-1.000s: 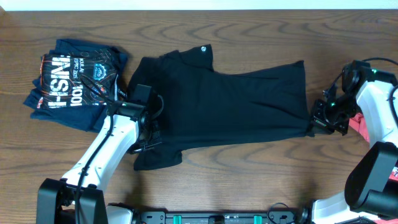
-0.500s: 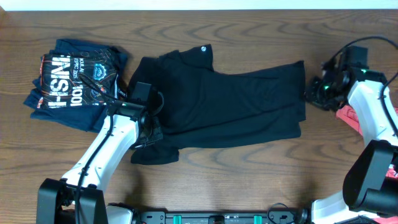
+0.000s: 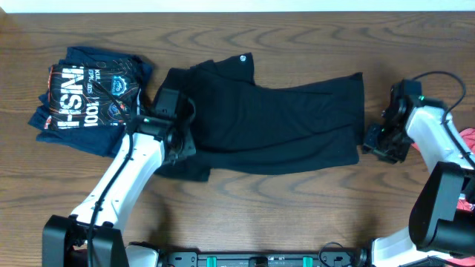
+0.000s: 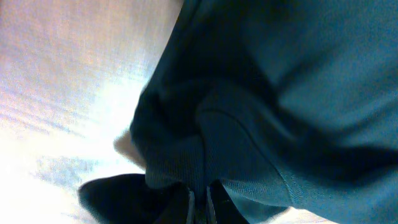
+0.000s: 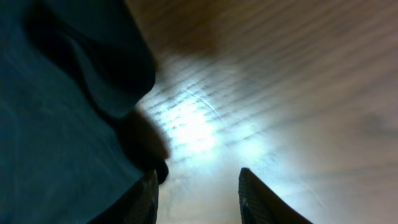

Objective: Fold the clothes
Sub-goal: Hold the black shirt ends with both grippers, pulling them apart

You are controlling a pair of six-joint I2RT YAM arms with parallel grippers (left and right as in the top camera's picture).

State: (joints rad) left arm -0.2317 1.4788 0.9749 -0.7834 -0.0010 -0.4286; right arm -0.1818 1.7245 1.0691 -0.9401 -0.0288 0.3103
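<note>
A black T-shirt [image 3: 274,122] lies spread across the middle of the wooden table. My left gripper [image 3: 178,152] is shut on a bunched fold of the shirt's lower left sleeve, which shows in the left wrist view [image 4: 205,143] pinched between the fingers [image 4: 200,202]. My right gripper [image 3: 373,142] is open and empty just off the shirt's right hem. In the right wrist view its fingers [image 5: 198,193] straddle bare wood, with the shirt's edge [image 5: 62,124] at the left.
A folded navy printed shirt [image 3: 89,96] lies at the far left. A red garment [image 3: 469,137] shows at the right table edge. Bare wooden table [image 3: 297,208] runs along the front.
My left gripper has pulled the lower left sleeve up and inward over the shirt. My right gripper swung up beside the hem, then came back down near the shirt's lower right corner, now open.
</note>
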